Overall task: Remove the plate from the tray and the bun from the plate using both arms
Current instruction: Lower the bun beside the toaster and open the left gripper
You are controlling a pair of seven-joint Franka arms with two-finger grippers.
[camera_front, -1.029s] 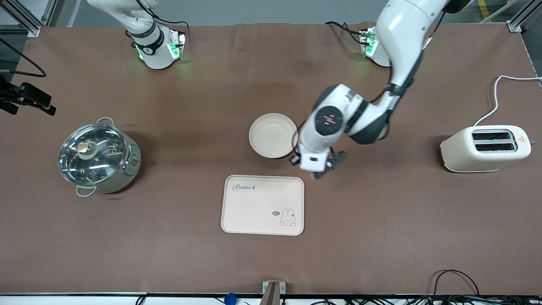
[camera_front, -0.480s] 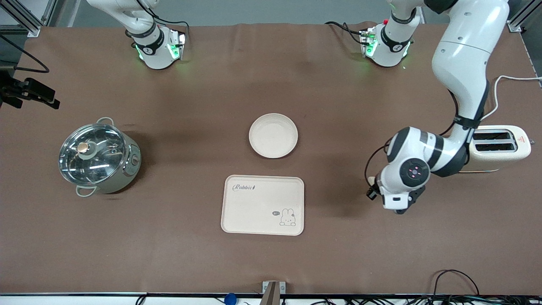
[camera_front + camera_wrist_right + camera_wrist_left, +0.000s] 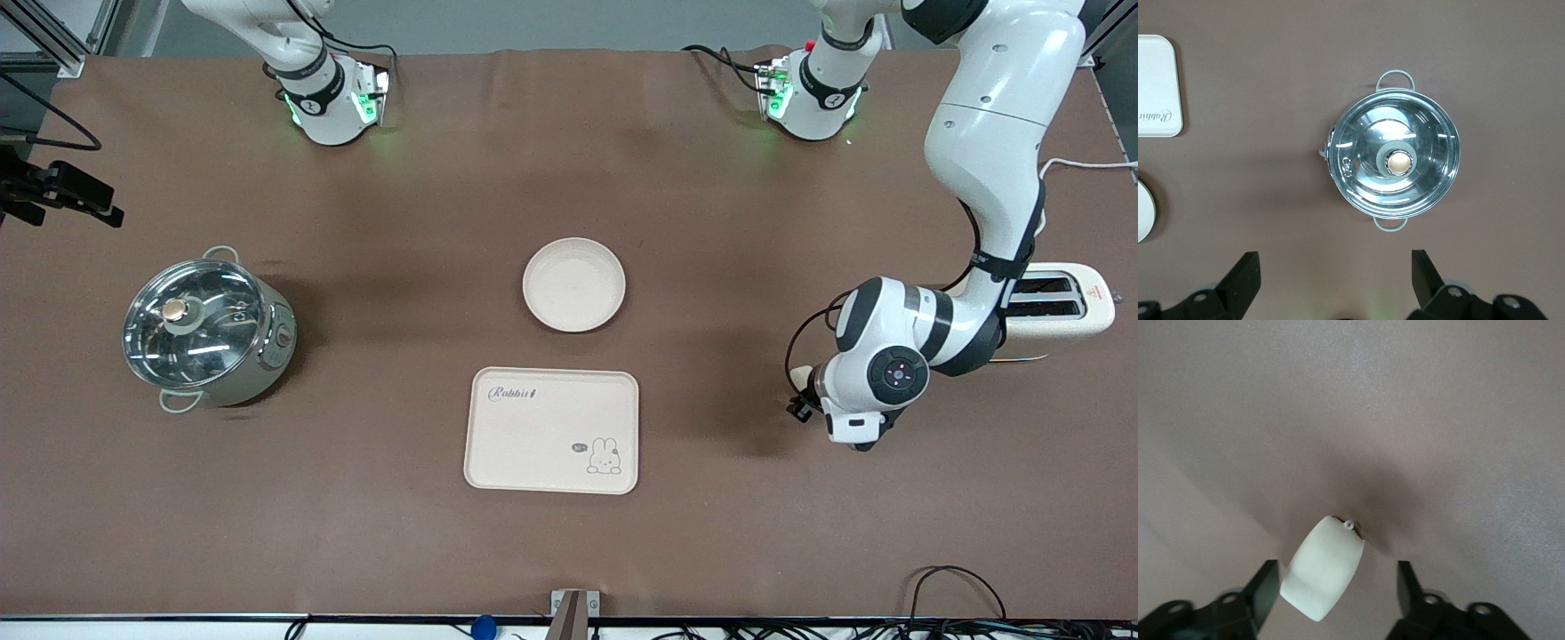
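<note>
The plate (image 3: 573,284) lies flat on the brown table, farther from the front camera than the tray; its edge also shows in the right wrist view (image 3: 1143,210). The bun (image 3: 1323,567), pale and tilted, lies on the table between the fingers of my left gripper (image 3: 1338,568). Those fingers are open, one close beside the bun and the other well clear. In the front view this gripper (image 3: 840,425) hangs low near the toaster and partly hides the bun. My right gripper (image 3: 1335,260) waits open and empty, high over the pot's end of the table.
A cream tray (image 3: 551,430) with a rabbit drawing lies nearer the front camera than the plate. A lidded steel pot (image 3: 206,331) stands toward the right arm's end. A cream toaster (image 3: 1062,307) stands at the left arm's end, partly hidden by the left arm.
The left arm swung from beside the plate to the toaster's end of the table, and its gripper went from shut to open. The plate stays where it was. The right arm has not moved.
</note>
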